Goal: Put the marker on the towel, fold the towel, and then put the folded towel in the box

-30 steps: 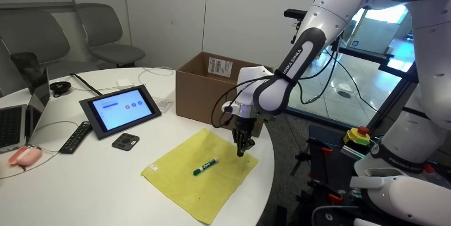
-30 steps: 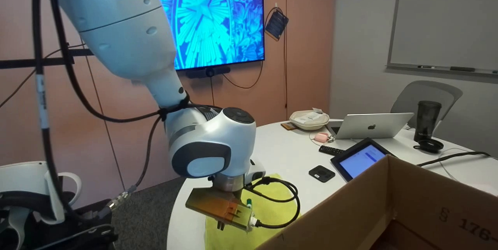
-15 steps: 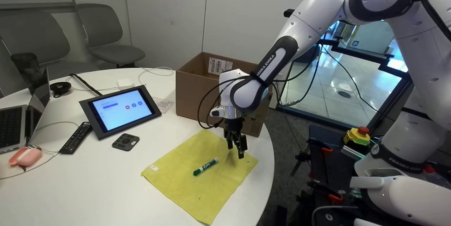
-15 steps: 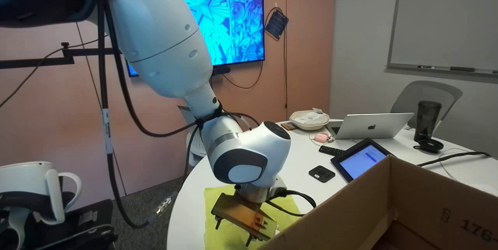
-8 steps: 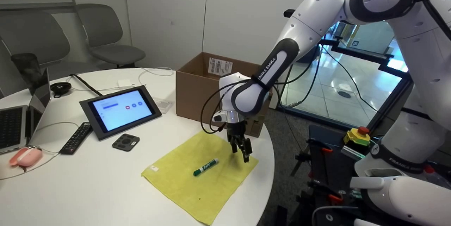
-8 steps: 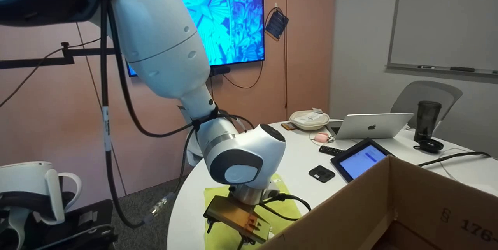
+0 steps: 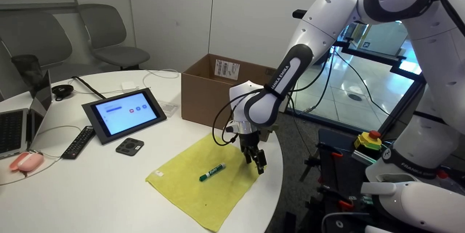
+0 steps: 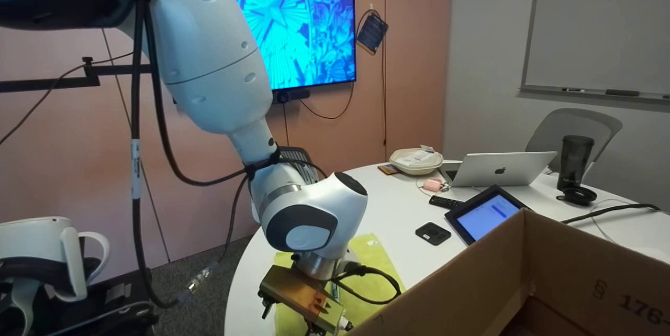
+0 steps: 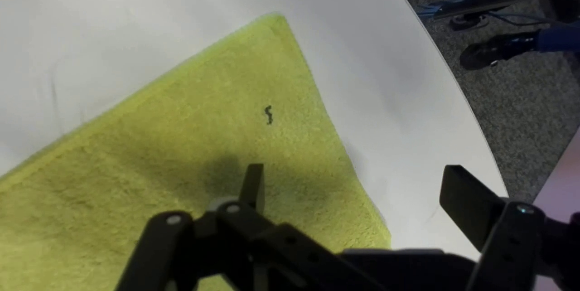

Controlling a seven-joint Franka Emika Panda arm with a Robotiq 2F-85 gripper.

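Observation:
The yellow-green towel (image 7: 181, 186) lies spread flat on the white table, one corner of it (image 9: 272, 55) upright in the wrist view. On the towel rests the green and white marker (image 7: 212, 172); the arm mostly covers it in an exterior view, where a bit of the marker (image 8: 335, 290) shows. My gripper (image 9: 353, 168) is open above the towel's edge on the table-rim side. One finger (image 9: 253, 186) hangs over the cloth, the other over bare table, with nothing held between them. Behind the hand stands the open cardboard box (image 7: 203, 97), its near side also in view (image 8: 471, 278).
A tablet on a stand (image 7: 125, 113), a small black puck-like remote (image 7: 129, 146), a long remote (image 7: 78, 141) and a laptop (image 7: 14, 129) share the table. The table's rounded rim (image 9: 446, 62) runs close beside the towel. The arm's cable loops near the box.
Over two seconds the hand has turned, its fingers now showing apart. During the last second it has moved lower and toward the table rim. Towel, marker and box have stayed put.

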